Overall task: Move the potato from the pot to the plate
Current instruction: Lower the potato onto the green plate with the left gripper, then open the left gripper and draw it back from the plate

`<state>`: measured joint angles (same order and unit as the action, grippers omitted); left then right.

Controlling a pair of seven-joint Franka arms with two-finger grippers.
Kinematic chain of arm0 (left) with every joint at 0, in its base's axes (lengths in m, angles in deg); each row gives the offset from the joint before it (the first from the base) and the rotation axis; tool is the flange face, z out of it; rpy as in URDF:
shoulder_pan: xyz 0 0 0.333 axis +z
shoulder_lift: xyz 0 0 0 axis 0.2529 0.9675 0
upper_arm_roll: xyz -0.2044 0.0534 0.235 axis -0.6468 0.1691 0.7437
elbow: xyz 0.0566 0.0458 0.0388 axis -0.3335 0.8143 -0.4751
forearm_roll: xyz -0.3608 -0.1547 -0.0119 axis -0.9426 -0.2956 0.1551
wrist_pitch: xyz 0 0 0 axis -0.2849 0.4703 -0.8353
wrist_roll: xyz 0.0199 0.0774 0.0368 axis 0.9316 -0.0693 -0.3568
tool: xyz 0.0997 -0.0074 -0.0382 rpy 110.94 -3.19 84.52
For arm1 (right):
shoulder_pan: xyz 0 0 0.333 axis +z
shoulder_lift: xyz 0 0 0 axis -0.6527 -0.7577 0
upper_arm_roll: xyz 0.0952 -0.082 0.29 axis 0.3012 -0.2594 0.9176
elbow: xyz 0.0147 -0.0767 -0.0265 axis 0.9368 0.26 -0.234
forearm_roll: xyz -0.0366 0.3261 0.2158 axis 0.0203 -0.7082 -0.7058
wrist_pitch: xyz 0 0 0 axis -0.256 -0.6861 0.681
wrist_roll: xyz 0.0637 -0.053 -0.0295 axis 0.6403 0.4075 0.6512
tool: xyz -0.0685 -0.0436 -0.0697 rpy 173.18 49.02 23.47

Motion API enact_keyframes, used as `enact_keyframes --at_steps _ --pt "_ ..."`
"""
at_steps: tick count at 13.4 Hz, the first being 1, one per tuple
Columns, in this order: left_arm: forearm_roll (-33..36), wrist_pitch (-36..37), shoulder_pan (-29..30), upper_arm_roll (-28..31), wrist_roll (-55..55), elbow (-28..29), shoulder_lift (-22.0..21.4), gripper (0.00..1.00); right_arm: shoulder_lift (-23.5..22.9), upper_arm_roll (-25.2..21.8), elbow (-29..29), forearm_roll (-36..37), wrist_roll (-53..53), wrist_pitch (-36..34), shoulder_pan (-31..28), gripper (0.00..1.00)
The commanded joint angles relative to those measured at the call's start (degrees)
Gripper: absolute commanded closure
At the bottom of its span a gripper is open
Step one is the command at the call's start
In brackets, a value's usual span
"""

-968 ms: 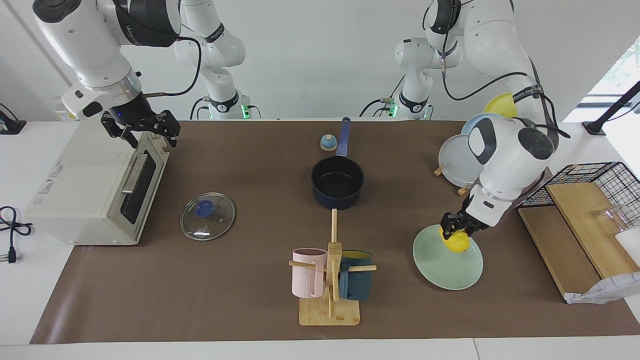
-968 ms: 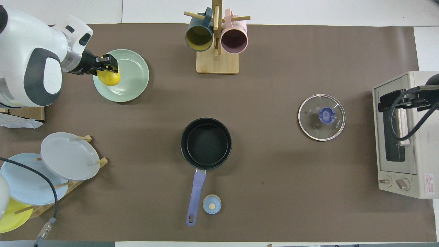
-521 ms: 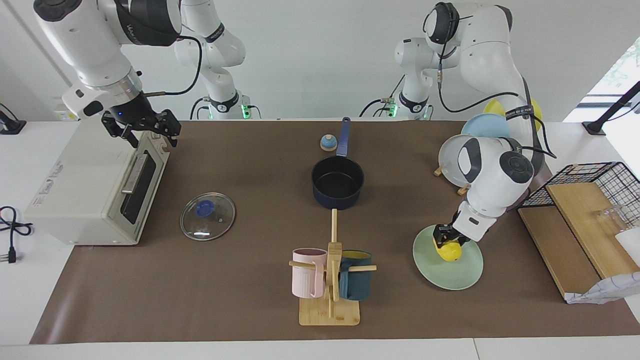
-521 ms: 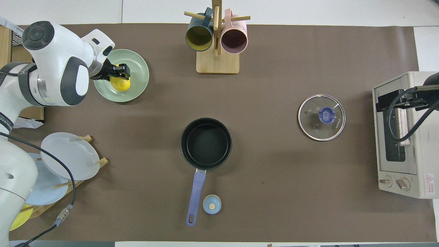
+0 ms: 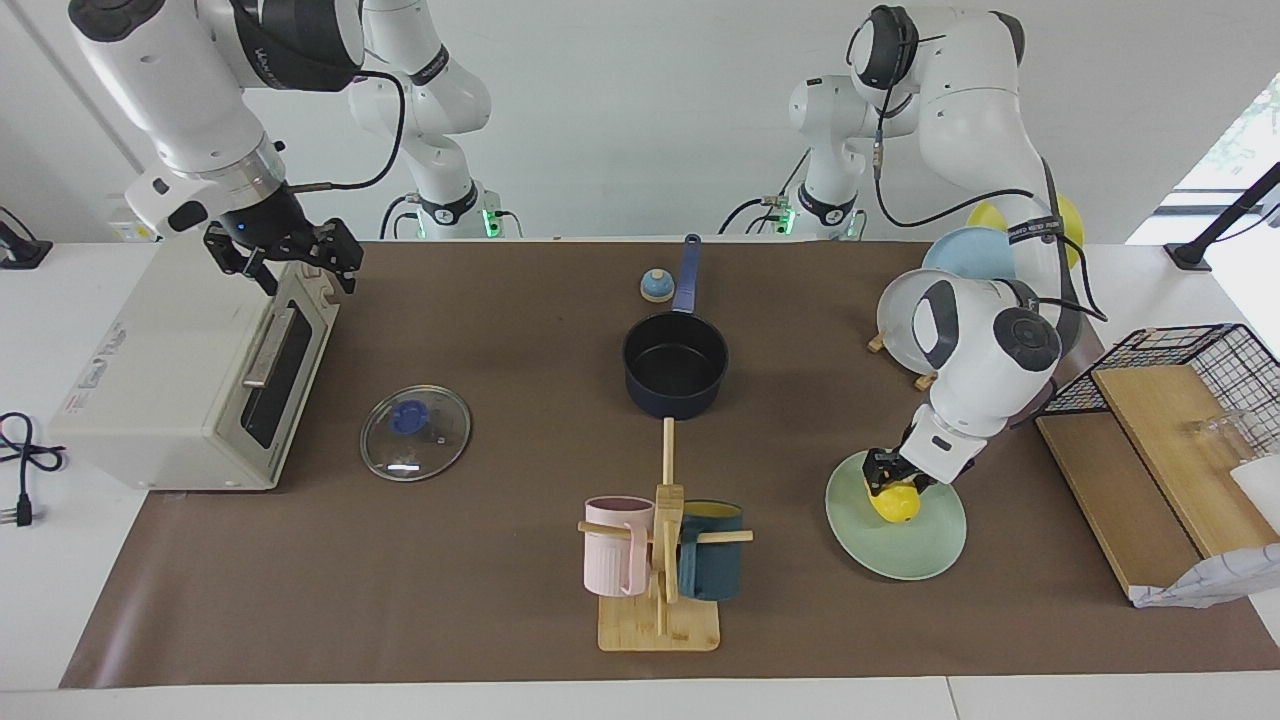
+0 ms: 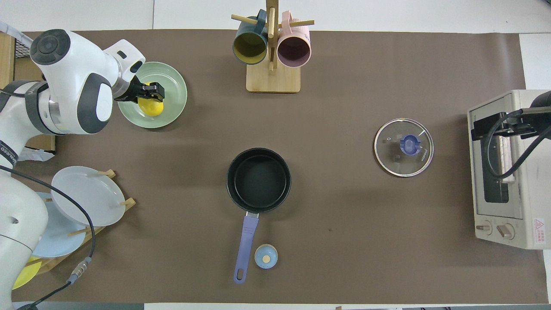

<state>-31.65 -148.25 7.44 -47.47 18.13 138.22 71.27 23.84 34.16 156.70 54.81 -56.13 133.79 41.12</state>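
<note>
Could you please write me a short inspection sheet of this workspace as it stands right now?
Surface: brown mat covers the table.
Job's things: potato rests on the plate; pot stands empty at mid-table.
Clutter: glass lid; mug stand with two mugs; plate rack; small blue bell beside the pot's handle.
Grippers: left pincer opening around the potato over the plate; right pincer waits open above the toaster oven.
Cables: black cable beside the oven.
Surroundings: wire basket, wooden boards.
</note>
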Motion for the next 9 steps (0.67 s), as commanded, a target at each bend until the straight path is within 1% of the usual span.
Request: enact_keyframes --at_steps 1,2,3,5,9 --pt "0.5 5.1 0.7 0.3 0.7 -2.9 -1.5 0.0 1.2 0.2 0.4 -0.8 -0.6 0.4 -0.5 0.0" --pt "0.0 8.1 1.1 0.2 0.7 -4.9 -2.3 0.0 1.2 0.2 0.4 -0.8 -0.6 0.2 -0.5 0.0" --pt "-1.1 10.7 1.1 0.4 0.3 -5.6 -4.1 0.0 1.2 0.2 0.4 -0.8 -0.6 0.3 -0.5 0.0" --pt "-1.2 14.1 1.1 0.8 -0.2 -5.2 -9.4 0.0 1.2 0.2 0.4 -0.7 -0.6 0.3 -0.4 0.0" --pt "-1.1 25.6 2.6 2.0 -0.1 -5.0 -19.8 0.0 1.3 0.2 0.3 -0.7 -0.6 0.2 -0.4 0.0"
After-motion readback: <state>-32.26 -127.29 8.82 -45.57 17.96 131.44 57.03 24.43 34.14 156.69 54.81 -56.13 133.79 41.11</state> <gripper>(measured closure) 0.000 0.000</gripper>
